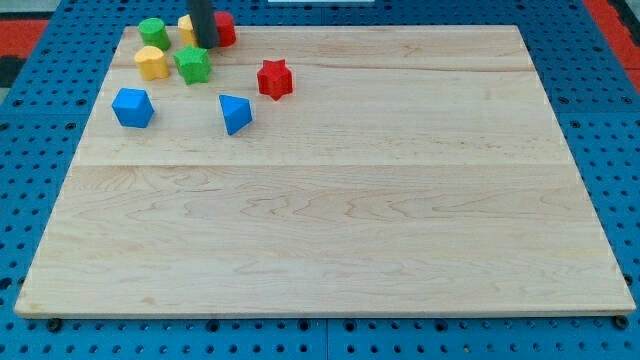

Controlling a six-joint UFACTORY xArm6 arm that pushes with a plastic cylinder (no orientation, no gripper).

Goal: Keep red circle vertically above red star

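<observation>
**Ana:** Up at the view's top left, what sits on the desk (330, 210)?

**Ben:** A cluster of blocks. The dark rod comes down among them; its tip (205, 47) ends between a yellow block (186, 28), mostly hidden on the view's left of it, and the red circle (224, 28) on its right. Whether the tip touches either cannot be told.

**Ana:** And the jaws?

**Ben:** The arm carries none, only the plain rod, holding nothing.

**Ana:** Where is the red star (274, 79)?

**Ben:** Lower and to the right of the red circle, apart from it.

**Ana:** Others?

**Ben:** A green star (192, 65) just below the tip, a green round block (153, 31), a yellow heart (151, 63), a blue cube-like block (132, 107) and a blue triangle (236, 113).
</observation>
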